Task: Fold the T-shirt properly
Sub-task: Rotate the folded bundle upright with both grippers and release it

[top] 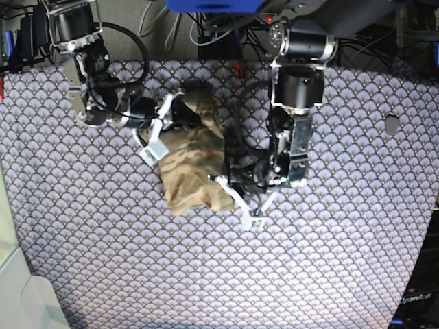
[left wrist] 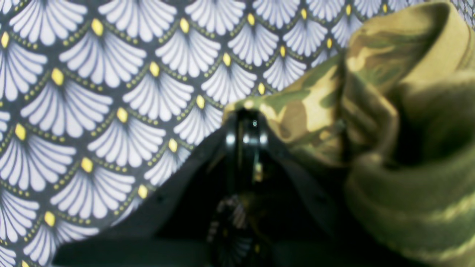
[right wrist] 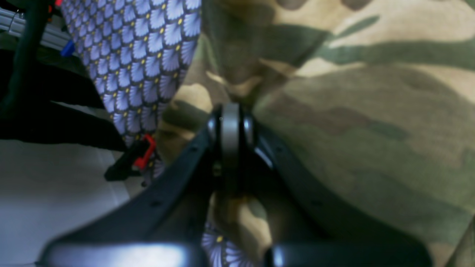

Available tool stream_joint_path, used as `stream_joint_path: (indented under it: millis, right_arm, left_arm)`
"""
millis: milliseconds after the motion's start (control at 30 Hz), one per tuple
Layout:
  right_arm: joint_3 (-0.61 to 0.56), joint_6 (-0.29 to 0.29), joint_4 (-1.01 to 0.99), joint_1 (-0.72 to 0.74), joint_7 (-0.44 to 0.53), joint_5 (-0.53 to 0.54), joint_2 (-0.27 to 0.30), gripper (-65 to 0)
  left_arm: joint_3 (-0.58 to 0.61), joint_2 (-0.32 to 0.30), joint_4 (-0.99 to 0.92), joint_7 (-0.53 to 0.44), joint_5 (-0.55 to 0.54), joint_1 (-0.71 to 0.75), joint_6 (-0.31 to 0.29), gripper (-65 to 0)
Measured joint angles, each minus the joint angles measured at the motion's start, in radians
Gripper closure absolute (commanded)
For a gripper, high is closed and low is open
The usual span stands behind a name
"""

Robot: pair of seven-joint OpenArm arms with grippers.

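Observation:
The camouflage T-shirt (top: 191,161) lies bunched in a rough lump on the patterned cloth in the middle of the base view. My right gripper (top: 175,113) is shut on its upper end. In the right wrist view the fingertips (right wrist: 231,118) press together into the camouflage fabric (right wrist: 371,111), and some of it shows between the fingers lower down. My left gripper (top: 223,182) is shut on the shirt's lower right edge. In the left wrist view its tips (left wrist: 246,126) pinch a fold of the T-shirt (left wrist: 389,111), which bulges up on the right.
A purple-grey fan-scale cloth (top: 329,240) covers the whole table (left wrist: 111,92). A red and black clamp (right wrist: 144,154) holds it at the table's edge, with bare floor beyond. Cables and arm bases crowd the back edge (top: 219,41). A small dark mark (top: 392,124) sits at the right.

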Motion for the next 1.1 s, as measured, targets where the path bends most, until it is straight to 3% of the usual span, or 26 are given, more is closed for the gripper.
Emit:
stream_joint_path:
  millis: [267, 500, 800, 933, 1100]
  right_arm:
    - [0.01, -0.001, 0.186, -0.008, -0.121, -0.034, 0.018, 0.0]
    - [0.04, 0.0, 0.32, -0.006, -0.167, -0.029, 0.074, 0.0]
    - [0.28, 0.0, 0.34, -0.094, -0.172, -0.032, 0.111, 0.0]
    - [0.309, 0.0, 0.34, -0.133, -0.168, -0.027, 0.125, 0.0]
    - [0.313, 0.0, 0.356, -0.175, -0.169, -0.031, 0.142, 0.0]
  left_arm:
    - [0.031, -0.002, -0.003, -0.024, 0.0, -0.003, 0.005, -0.3]
    - [0.109, -0.005, -0.015, -0.006, -0.094, -0.02, 0.026, -0.3]
    - [0.111, -0.005, -0.079, -0.052, -0.109, -0.08, 0.023, -0.3]
    - [0.111, -0.003, -0.103, -0.066, -0.108, -0.08, 0.024, -0.3]
    - [0.109, -0.005, 0.018, 0.042, -0.104, -0.072, 0.027, -0.3]
